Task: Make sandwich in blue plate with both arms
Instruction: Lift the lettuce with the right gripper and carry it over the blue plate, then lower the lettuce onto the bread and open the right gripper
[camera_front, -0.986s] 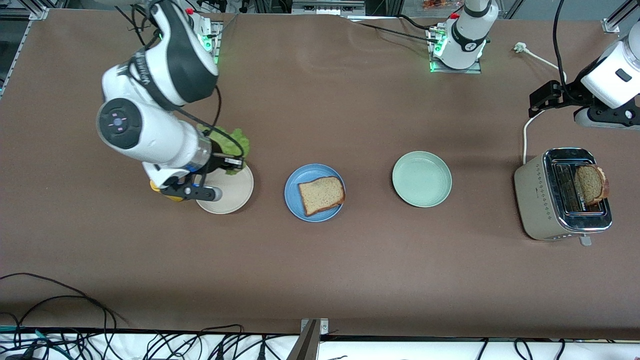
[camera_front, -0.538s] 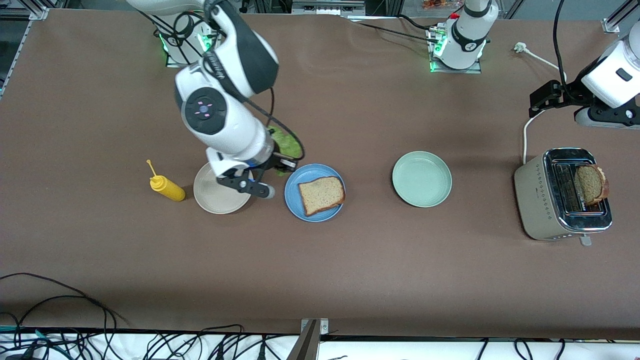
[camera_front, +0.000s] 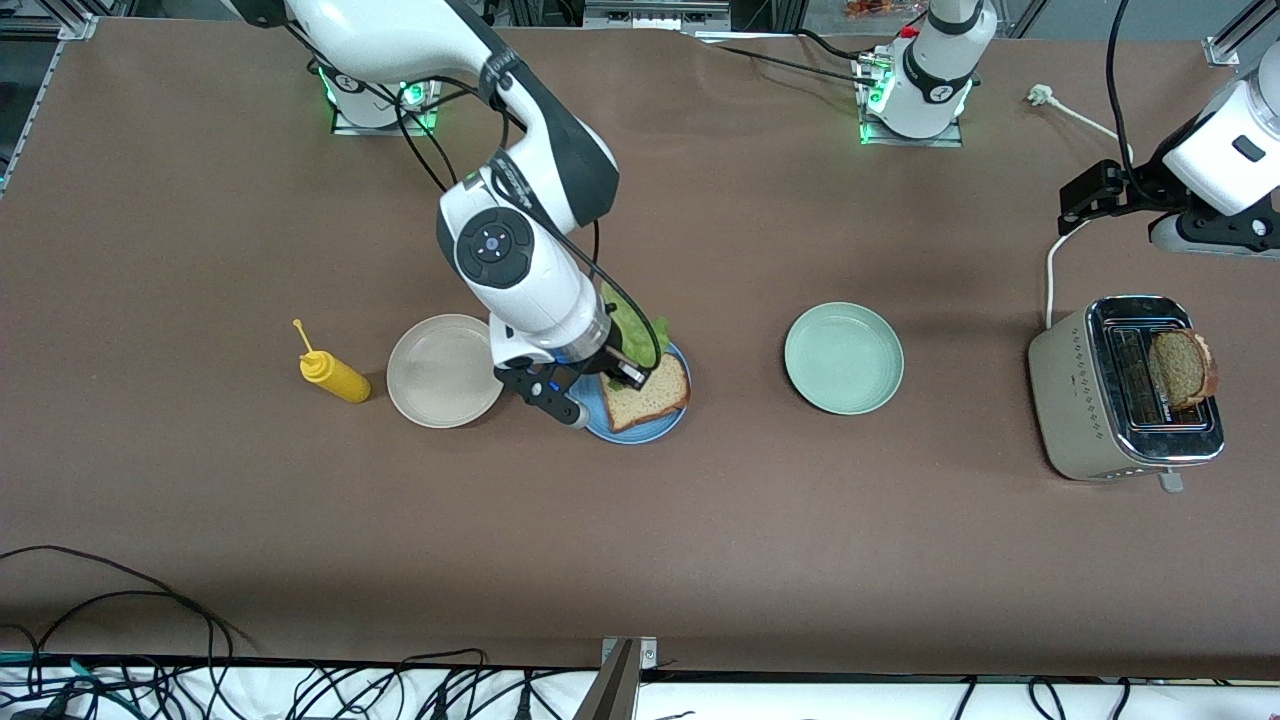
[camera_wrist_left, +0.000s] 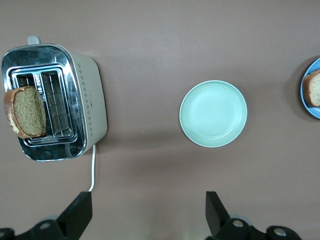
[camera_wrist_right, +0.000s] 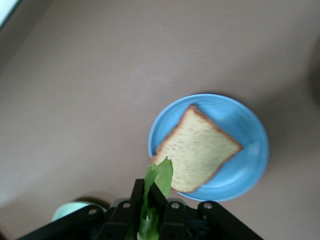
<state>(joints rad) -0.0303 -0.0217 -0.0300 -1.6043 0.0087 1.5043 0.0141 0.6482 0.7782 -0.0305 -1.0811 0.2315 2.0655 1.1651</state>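
Observation:
The blue plate (camera_front: 640, 432) (camera_wrist_right: 245, 130) lies mid-table with one brown bread slice (camera_front: 655, 392) (camera_wrist_right: 197, 148) flat on it. My right gripper (camera_front: 625, 365) (camera_wrist_right: 152, 187) is over that plate, shut on a ruffled green lettuce leaf (camera_front: 630, 325) (camera_wrist_right: 159, 175) that hangs between its fingers above the slice's edge. A second bread slice (camera_front: 1180, 368) (camera_wrist_left: 27, 111) stands up out of the toaster (camera_front: 1085, 400) (camera_wrist_left: 85, 100). My left gripper (camera_front: 1095, 192) (camera_wrist_left: 148, 215) waits open and empty in the air beside the toaster.
A pale green plate (camera_front: 843, 358) (camera_wrist_left: 213, 113) sits between the blue plate and the toaster. A beige plate (camera_front: 443, 370) and a yellow squeeze bottle (camera_front: 335, 375) lie toward the right arm's end. The toaster's white cable (camera_front: 1050, 270) runs toward the bases.
My right arm has carried the lettuce from over the beige plate across to over the blue plate, uncovering the yellow bottle. The left arm has not moved.

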